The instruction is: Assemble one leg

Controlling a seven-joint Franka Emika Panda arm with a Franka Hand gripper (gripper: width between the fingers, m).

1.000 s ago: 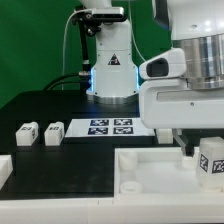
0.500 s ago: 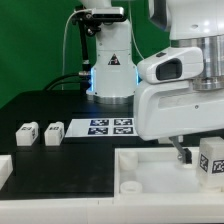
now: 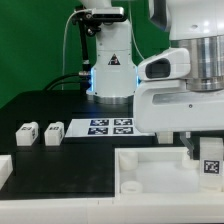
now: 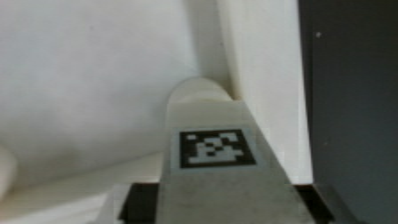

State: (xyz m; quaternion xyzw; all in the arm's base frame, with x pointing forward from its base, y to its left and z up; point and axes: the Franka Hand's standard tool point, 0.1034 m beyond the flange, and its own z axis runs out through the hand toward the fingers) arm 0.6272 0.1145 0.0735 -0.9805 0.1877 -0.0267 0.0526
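My gripper [image 3: 203, 150] is shut on one leg [image 3: 212, 160], a small white block with a black-and-white tag, at the exterior view's right edge. It holds the leg over the large white tray part [image 3: 150, 172], near that part's right end. In the wrist view the leg [image 4: 217, 140] stands out between the dark fingers [image 4: 150, 200] of the gripper [image 4: 222, 205], its tag facing the camera. The white tray surface [image 4: 89, 90] lies below it. Two more legs [image 3: 25, 133] [image 3: 52, 131] lie in a row on the black table at the left.
The marker board [image 3: 112, 126] lies flat on the table behind the tray part. A white stand with a lit base [image 3: 110, 70] rises at the back. A white block [image 3: 4, 170] sits at the left edge. Black table [image 4: 356, 100] shows beside the tray rim.
The gripper with the leg has barely moved. The legs on the table have not moved.
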